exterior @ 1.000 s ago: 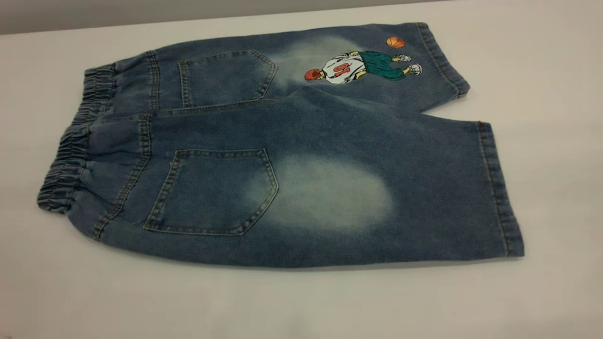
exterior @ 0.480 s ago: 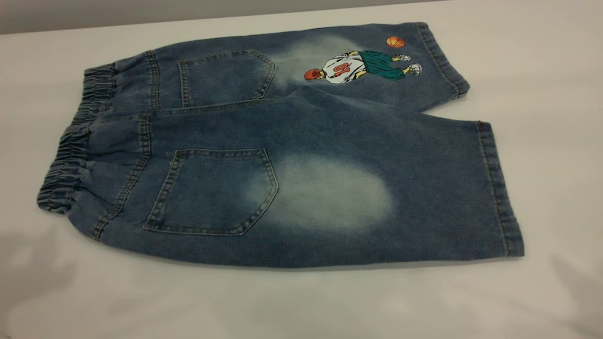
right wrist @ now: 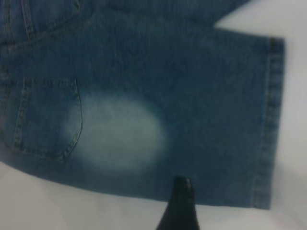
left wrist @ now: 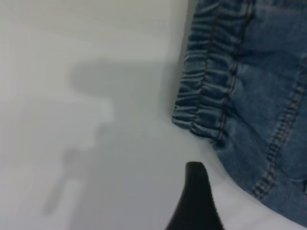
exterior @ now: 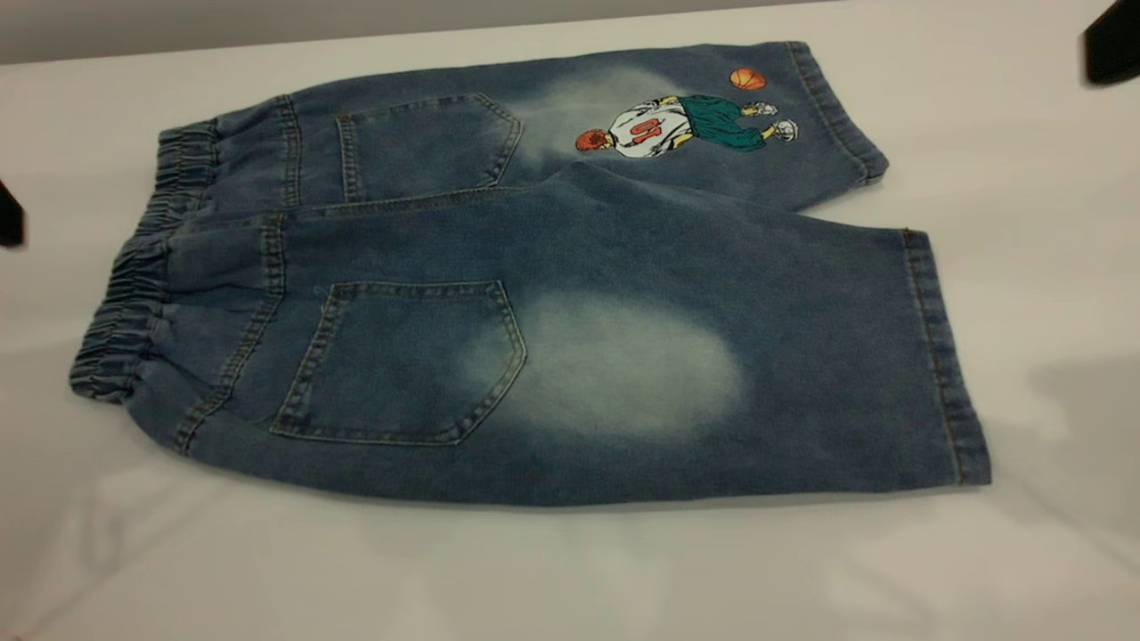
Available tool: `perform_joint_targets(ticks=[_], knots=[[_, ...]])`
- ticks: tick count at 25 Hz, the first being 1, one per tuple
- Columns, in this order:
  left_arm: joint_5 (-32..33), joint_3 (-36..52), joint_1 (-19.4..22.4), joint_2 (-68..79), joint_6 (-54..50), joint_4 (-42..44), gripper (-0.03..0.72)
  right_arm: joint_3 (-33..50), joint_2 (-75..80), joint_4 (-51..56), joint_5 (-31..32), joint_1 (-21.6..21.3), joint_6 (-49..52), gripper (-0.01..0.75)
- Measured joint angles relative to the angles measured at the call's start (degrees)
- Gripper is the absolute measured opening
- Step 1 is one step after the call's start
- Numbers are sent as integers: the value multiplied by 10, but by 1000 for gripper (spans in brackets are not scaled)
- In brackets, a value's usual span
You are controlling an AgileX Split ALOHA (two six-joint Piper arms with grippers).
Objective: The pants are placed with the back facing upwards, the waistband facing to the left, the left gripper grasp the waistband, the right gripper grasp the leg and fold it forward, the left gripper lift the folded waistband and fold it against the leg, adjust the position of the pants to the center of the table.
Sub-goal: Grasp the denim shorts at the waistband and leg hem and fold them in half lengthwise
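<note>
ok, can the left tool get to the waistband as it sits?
Probably yes. The left tool sits just off the waistband, with only bare table between; nothing covers that edge.

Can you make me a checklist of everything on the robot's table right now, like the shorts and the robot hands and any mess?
Surface: white table, bare around the pants, soft shadows along the near edge.
Job's things: pants lie flat and unfolded, back pockets up; waistband at the left; plain leg nearest the camera, the basketball-player print on the far leg.
Clutter: nothing seen.
Grippers: left gripper is off the pants, beside the waistband corner; right gripper is over the plain leg's near edge. Only one finger of each shows, neither holding cloth. Dark arm parts show at the exterior view's left and upper right edges.
Cables: nothing seen.
Surroundings: grey strip beyond the table's far edge.
</note>
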Motion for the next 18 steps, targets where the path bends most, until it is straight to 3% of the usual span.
perform_joint_targets(ticks=[9, 18], knots=[[0, -83, 1, 138, 2, -6, 498, 0, 85, 137, -6, 0, -140, 531], [50, -157, 1, 250, 3, -11, 498, 0, 87, 153, -18, 0, -167, 531]])
